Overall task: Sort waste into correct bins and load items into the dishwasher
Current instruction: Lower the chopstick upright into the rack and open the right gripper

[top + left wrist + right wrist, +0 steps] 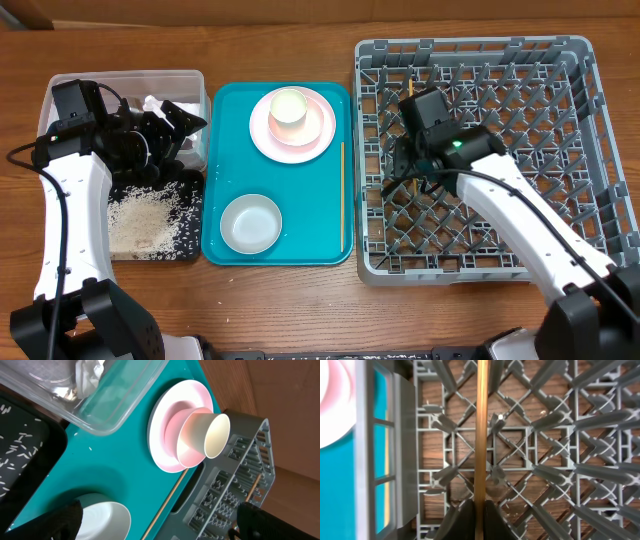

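Observation:
My right gripper [404,168] is shut on a wooden chopstick [481,420] and holds it low over the pegs near the left wall of the grey dish rack [570,150]. A second chopstick [342,195] lies along the right edge of the teal tray. The cream cup [288,108] sits in a pink bowl on the pink plate [318,140]. A white bowl [250,222] sits at the tray's front. My left gripper [185,140] is open and empty, between the clear tub [130,78] holding napkins [87,375] and the black tray [190,245] of rice [140,222]. No red wrapper shows.
The teal tray [225,150] lies between the bins and the rack. The rack's lattice wall [400,460] stands just left of the held chopstick. Bare wooden table [300,310] lies in front of everything.

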Action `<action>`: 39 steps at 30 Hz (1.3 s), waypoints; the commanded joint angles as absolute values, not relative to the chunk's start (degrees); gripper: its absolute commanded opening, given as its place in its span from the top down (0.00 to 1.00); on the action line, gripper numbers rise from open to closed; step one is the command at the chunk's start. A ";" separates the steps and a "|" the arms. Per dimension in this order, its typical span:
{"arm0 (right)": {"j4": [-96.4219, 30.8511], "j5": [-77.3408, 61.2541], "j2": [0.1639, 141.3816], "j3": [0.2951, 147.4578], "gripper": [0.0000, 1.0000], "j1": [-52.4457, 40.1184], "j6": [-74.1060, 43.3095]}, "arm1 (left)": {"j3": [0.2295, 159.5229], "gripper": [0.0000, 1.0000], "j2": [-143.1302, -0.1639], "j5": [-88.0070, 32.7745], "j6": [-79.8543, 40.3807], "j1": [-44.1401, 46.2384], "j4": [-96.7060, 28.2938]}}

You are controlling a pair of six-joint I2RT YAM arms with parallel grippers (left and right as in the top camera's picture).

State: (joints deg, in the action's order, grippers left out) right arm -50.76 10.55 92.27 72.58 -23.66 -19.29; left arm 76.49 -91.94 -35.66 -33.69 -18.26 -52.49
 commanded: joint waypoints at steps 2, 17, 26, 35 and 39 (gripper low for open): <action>-50.94 10.87 95.13 72.31 0.96 -23.55 -19.55 | 77.45 0.00 -91.37 -35.31 -32.77 -18.35 -52.42; -51.27 10.26 95.50 72.31 0.91 -23.55 -19.53 | 77.45 0.00 -91.37 -35.31 -32.77 -18.35 -52.42; -51.40 10.24 95.50 72.31 0.84 -23.55 -19.55 | 77.45 0.00 -91.37 -35.31 -32.80 -18.35 -52.42; -45.58 -14.90 95.50 72.31 0.83 -23.55 -19.57 | 77.45 0.00 -91.37 -35.31 -32.80 -18.35 -52.42; -42.61 -23.62 95.50 72.31 0.83 -23.73 -19.99 | 77.45 0.00 -91.37 -35.31 -32.77 -18.35 -52.42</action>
